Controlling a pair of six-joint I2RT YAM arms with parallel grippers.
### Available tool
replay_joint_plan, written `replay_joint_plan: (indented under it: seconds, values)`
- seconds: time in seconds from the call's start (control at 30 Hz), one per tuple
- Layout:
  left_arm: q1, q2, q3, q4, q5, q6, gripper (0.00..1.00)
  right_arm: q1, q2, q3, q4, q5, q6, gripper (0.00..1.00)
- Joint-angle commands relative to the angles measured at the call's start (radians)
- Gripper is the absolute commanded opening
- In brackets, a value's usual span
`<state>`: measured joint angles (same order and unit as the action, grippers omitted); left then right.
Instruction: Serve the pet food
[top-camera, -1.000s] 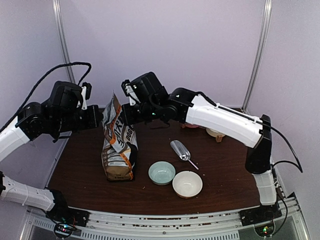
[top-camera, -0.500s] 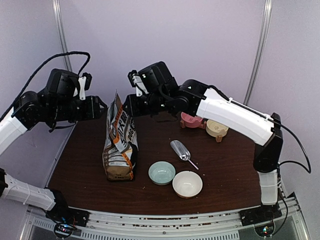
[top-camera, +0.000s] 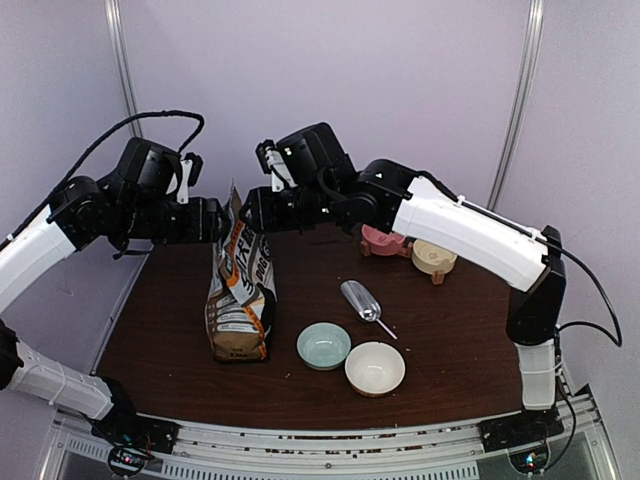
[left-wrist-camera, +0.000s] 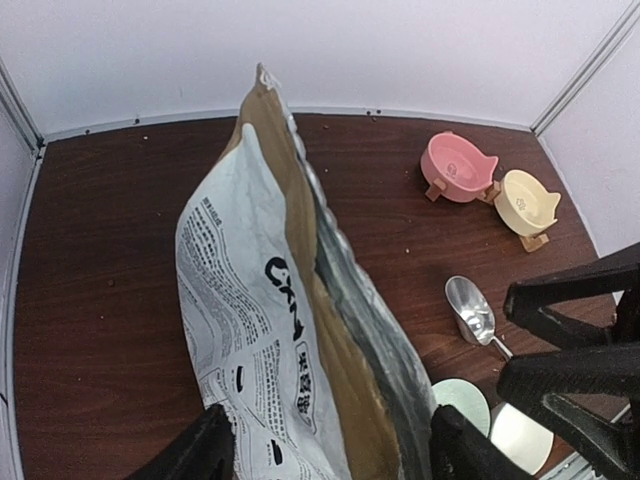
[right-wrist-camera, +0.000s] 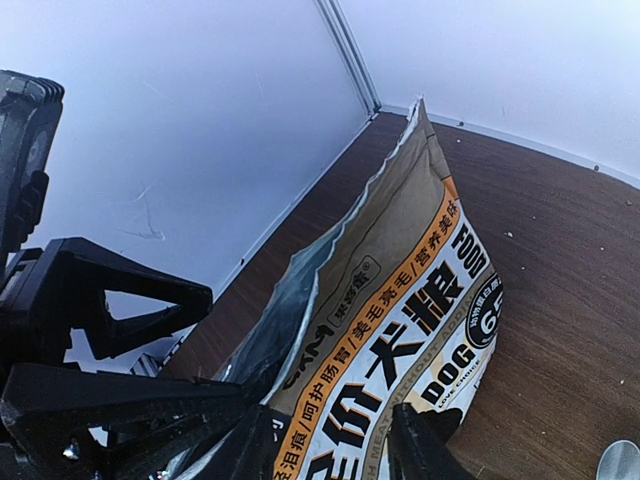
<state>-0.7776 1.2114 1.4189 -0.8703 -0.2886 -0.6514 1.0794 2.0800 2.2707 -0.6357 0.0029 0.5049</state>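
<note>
The pet food is hidden; no kibble shows. A printed paper dog-food bag (top-camera: 240, 290) stands upright at the left of the brown table (top-camera: 450, 340), its top torn open. My left gripper (top-camera: 222, 222) hangs at the bag's top on its left side. In the left wrist view the open left gripper (left-wrist-camera: 325, 462) straddles the bag (left-wrist-camera: 290, 330), fingers clear of both sides. My right gripper (top-camera: 250, 212) is at the bag's top from the right. In the right wrist view the right gripper (right-wrist-camera: 335, 455) is open over the bag's orange-striped face (right-wrist-camera: 400, 300).
A metal scoop (top-camera: 362, 300) lies mid-table. A pale green bowl (top-camera: 324, 346) and a white bowl (top-camera: 375, 368) sit near the front. A pink cat-shaped dish (top-camera: 382, 241) and a yellow one (top-camera: 433, 258) stand at the back right. Walls close in behind and left.
Both grippers have gone from shut to open at the bag's top. The left arm swung right toward the bag; the right arm rose slightly. The bag stands on its own.
</note>
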Motion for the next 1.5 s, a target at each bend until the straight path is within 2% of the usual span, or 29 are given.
replay_joint_plan:
  seconds: [0.0,0.13,0.23,0.33,0.5,0.67,1.07,1.13,1.2,1.23,1.27,1.37,1.47]
  values:
    - [0.008,0.005,0.016,0.013,0.01,0.011,0.62,-0.007,-0.019,-0.004,0.021,-0.008,0.011,0.39]
    - [0.009,0.001,-0.012,0.001,0.005,-0.004,0.43,-0.006,-0.003,0.004,0.036,-0.028,0.024,0.41]
    - [0.009,0.001,-0.028,0.005,0.023,-0.022,0.19,-0.007,0.012,0.004,0.056,-0.06,0.046,0.49]
    - [0.009,-0.01,-0.061,0.053,0.061,-0.024,0.0,-0.006,0.025,0.003,0.081,-0.08,0.074,0.49]
    - [0.009,-0.048,-0.112,0.131,0.108,-0.005,0.0,-0.01,0.046,0.009,0.116,-0.097,0.107,0.49]
    - [0.008,-0.066,-0.136,0.143,0.136,0.001,0.0,-0.017,0.081,0.033,0.116,-0.098,0.125,0.49]
    - [-0.002,-0.075,-0.157,0.205,0.205,0.067,0.0,-0.027,0.165,0.065,0.13,-0.144,0.153,0.38]
    - [-0.008,-0.063,-0.146,0.205,0.223,0.091,0.0,-0.03,0.176,0.064,0.151,-0.17,0.159,0.31]
    - [-0.016,-0.052,-0.134,0.202,0.229,0.107,0.0,-0.036,0.182,0.062,0.168,-0.198,0.17,0.13]
    - [-0.017,-0.051,-0.128,0.195,0.218,0.107,0.0,-0.039,0.178,0.059,0.17,-0.198,0.175,0.03]
    - [-0.018,-0.053,-0.122,0.179,0.185,0.1,0.0,-0.04,0.168,0.053,0.169,-0.19,0.173,0.0]
    - [-0.018,-0.082,-0.094,0.094,-0.003,0.046,0.0,-0.047,0.081,-0.018,0.166,-0.108,0.159,0.0]
    - [-0.017,-0.125,-0.068,0.04,-0.132,0.008,0.0,-0.05,-0.04,-0.136,0.177,-0.008,0.144,0.0]
